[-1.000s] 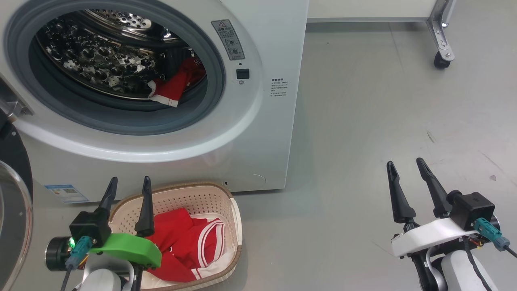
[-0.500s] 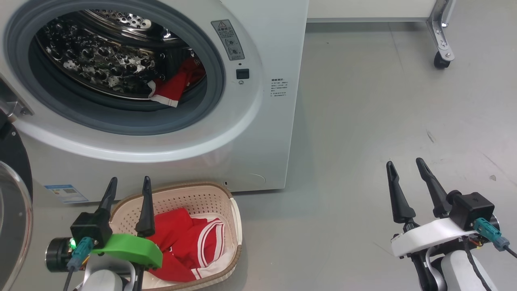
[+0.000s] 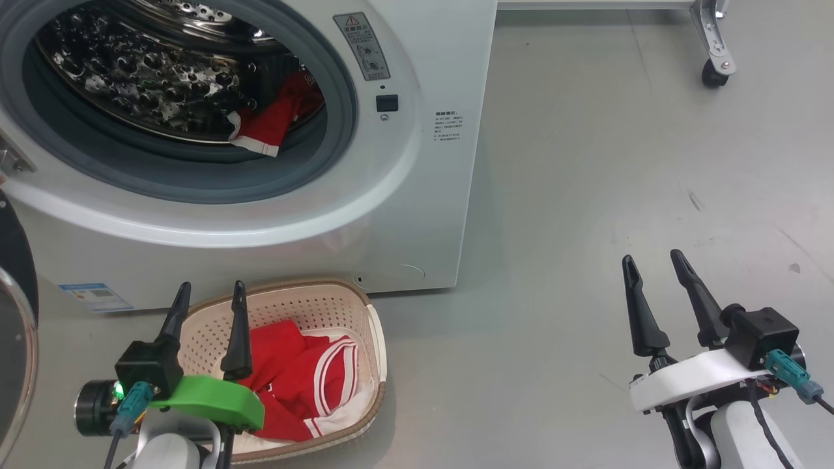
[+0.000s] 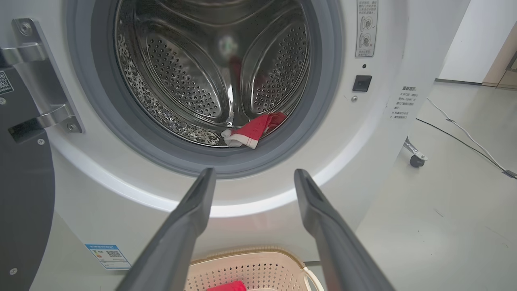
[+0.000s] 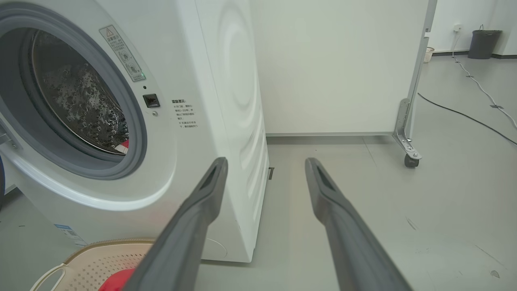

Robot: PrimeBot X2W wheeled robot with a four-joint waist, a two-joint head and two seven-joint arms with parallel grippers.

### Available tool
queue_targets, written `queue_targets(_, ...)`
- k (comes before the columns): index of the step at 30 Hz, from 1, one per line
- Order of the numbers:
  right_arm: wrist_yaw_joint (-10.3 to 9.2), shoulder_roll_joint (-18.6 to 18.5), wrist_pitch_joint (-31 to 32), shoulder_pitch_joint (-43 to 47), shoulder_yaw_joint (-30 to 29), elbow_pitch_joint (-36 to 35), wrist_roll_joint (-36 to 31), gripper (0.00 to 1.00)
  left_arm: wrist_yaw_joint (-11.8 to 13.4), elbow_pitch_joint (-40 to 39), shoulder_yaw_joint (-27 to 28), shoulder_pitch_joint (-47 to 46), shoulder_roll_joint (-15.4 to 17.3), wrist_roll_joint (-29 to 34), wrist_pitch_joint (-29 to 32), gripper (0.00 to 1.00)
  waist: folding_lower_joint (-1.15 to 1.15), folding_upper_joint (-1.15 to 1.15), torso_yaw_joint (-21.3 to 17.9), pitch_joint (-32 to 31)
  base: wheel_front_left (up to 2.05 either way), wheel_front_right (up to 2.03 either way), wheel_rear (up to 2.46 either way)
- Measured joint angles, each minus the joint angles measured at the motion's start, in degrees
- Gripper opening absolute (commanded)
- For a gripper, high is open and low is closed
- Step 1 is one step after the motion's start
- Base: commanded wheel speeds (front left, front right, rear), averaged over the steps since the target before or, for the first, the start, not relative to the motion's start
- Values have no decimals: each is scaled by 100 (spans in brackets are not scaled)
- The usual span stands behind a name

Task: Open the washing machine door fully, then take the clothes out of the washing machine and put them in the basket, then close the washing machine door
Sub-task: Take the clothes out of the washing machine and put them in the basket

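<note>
The white washing machine (image 3: 417, 215) stands with its port uncovered; its black-ringed door (image 3: 14, 312) hangs swung out at the far left. One red garment with white trim (image 3: 270, 124) lies at the drum's lower right, also seen as the red garment (image 4: 252, 129). More red clothes (image 3: 300, 374) lie in the cream basket (image 3: 374, 339) on the floor before the machine. My left gripper (image 3: 208, 293) hovers open over the basket's left rim, empty. My right gripper (image 3: 651, 260) is open over bare floor, well right of the machine.
A caster wheel (image 3: 712, 75) of a white panel stands at the back right. A cable (image 5: 464, 115) runs across the grey floor beyond it. A dark bin (image 5: 484, 43) stands far off by the wall.
The head view has shifted slightly, so the machine and basket sit higher and further left. Both grippers keep their places and stay open.
</note>
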Motion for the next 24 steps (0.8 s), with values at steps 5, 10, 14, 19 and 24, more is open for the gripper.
queue_targets(5,0,0,1,-2,64,-44,5,100,22,-42,-5,-2,2,1,0,100,0,0,-24,167,0,0,0)
queue_targets(10,0,0,1,-16,147,-104,44,100,24,-84,-7,-18,5,5,0,100,0,0,-65,394,0,0,0)
queue_targets(14,0,-9,0,-95,257,-159,47,100,76,-140,7,-166,91,65,1,100,0,0,-134,683,0,0,0)
queue_targets(19,0,-49,0,-241,297,-291,54,100,86,-242,160,-536,157,44,132,100,0,0,-227,1010,0,0,0)
queue_targets(24,0,-59,0,-392,335,-341,123,100,132,-353,301,-1074,307,45,321,100,0,0,-350,1357,0,0,0)
